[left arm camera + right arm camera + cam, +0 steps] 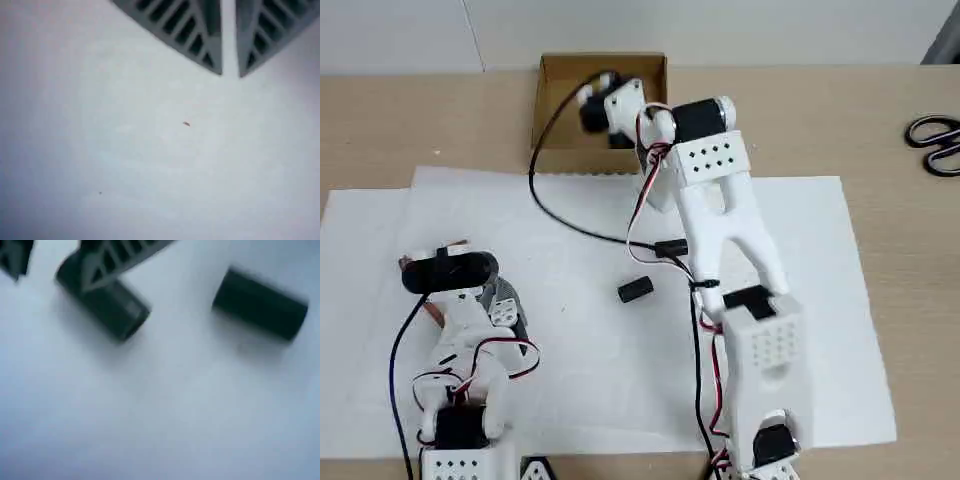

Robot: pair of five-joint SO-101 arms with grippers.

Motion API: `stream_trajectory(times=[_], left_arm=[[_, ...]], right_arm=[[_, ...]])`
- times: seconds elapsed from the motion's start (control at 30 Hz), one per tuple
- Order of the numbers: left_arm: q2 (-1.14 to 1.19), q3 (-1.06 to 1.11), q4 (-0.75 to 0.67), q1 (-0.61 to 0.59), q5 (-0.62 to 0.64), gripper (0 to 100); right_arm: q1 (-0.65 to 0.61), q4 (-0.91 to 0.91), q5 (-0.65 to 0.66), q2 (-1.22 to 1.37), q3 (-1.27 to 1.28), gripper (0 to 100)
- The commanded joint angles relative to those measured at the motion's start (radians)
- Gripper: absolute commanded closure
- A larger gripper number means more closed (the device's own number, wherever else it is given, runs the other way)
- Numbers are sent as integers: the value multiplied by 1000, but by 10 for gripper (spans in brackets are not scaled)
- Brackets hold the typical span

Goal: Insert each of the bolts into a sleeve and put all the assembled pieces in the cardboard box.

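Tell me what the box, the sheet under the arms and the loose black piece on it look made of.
Box: cardboard by its look, matte brown with thin upright walls. Sheet: probably paper, flat matte white with a crisp thin edge. Black piece: a small cylinder, possibly plastic or rubber; dull black, too small to settle.

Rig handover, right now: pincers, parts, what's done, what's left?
Left pincer: shut, empty, over the paper.
Right pincer: over the paper; grip unclear.
Beneath it lie a first piece and a second piece, on the paper. They are not assembled with each other.
Left: assemble them if needed, then box them.
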Motion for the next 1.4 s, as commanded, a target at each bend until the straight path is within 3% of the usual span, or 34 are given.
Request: stream_trajectory(times=[0.0, 0.33, 0.73, 1.37], left_arm=[[-12, -5, -26, -3, 6, 994], [-12, -5, -25, -3, 6, 994], [-12, -5, -12, -5, 6, 994], [-12, -5, -12, -5, 6, 994]], right_arm=[[4, 8, 115, -142, 161, 933], [12, 7, 330, -162, 222, 831], [10, -10, 460, -28, 222, 828], [10, -159, 497, 203, 221, 831]])
